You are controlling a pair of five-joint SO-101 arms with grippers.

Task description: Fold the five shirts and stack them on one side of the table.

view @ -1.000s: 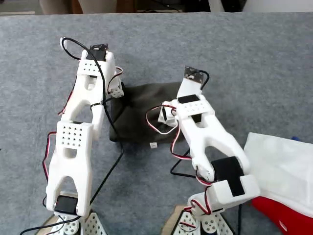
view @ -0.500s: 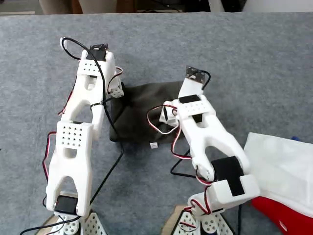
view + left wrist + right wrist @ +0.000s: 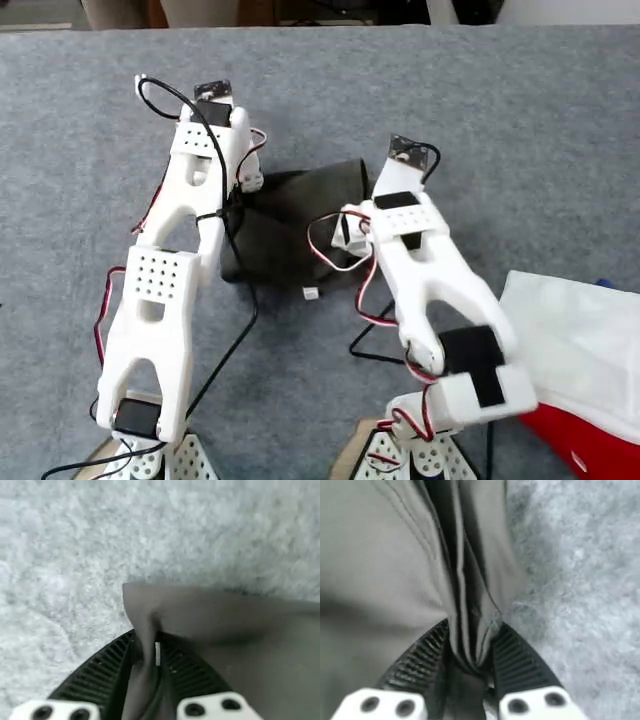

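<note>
Grey, nubby cloth over the whole tabletop [image 3: 520, 130]. Near its centre, a dark shirt [image 3: 285, 235], folded into a small, flat rectangle. Pinched at its 10 o'clock corner by the left gripper [image 3: 149, 647], with a narrow ridge of cloth squeezed between the ribbed pads [image 3: 112, 665]. Pinched at its 3 o'clock edge by the right gripper [image 3: 472, 637], with several layers gathered into one pleat between the closed jaws. Off toward 4 o'clock on the table, a white shirt [image 3: 575, 340], heaped over a red shirt [image 3: 560, 440] at 5 o'clock.

Looks light and thoroughly limp: thin knit, no stiffness at all. Likely to sag and drape between two holds, and to slide over itself rather than keep a crease. Not fragile. Unlikely to slip out of ribbed pads, but probably clings to the rough table cover, so liable to drag and wrinkle if pulled flat along it. Best taken at two corners or along a hem, holds well apart, through all layers at once. Risks peeling the fold open if nipped by a single layer only. Calls for lifting clear of the cover before any swing over, then laying down taut.
</note>
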